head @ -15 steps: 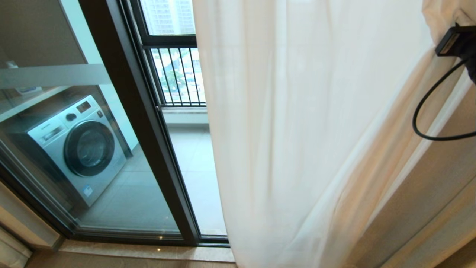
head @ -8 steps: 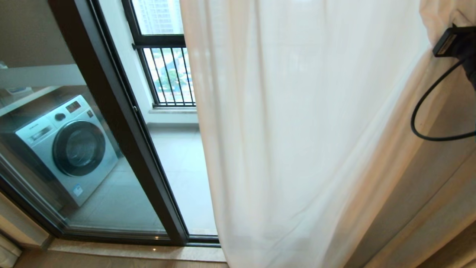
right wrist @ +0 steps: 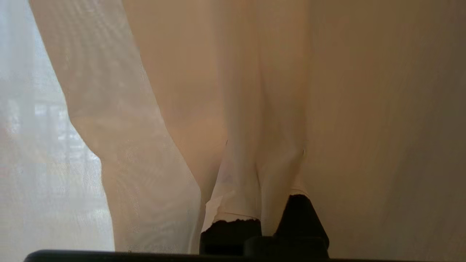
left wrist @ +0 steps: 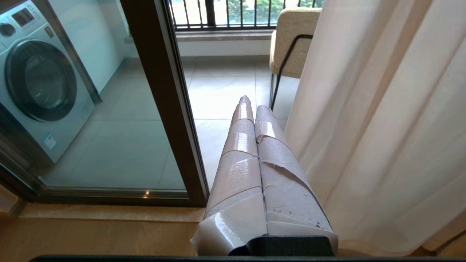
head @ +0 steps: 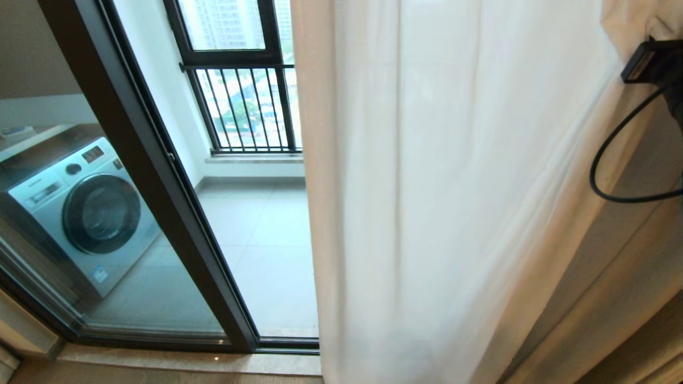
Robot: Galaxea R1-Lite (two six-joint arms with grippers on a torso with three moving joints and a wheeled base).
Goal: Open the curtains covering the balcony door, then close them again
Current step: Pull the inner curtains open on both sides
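The curtain [head: 453,202] was thin and white, with soft cream folds running down it. It hung on the right side of the head view and covered that part of the door [head: 144,160]. Light came through the cloth. The cloth was pulled up and across toward the top right corner, so the folds slanted that way.

The door had a dark frame and clear glass. A white frosted band ran across the glass on the left. Behind the glass stood a washer [head: 80,208]. Past the door were a gray tile floor [head: 267,250] and black bars [head: 245,106] at a window.

The right gripper [right wrist: 260,203] was up high at the right, in among the folds. Its 2 fingers were squeezed together on a fold of the curtain. A black cable [head: 613,160] looped down from that arm.

The left gripper [left wrist: 251,103] pointed nearly level toward the door, just beside the curtain. Its 2 taped fingers were pressed together and held nothing. A tan chair [left wrist: 291,40] stood past it
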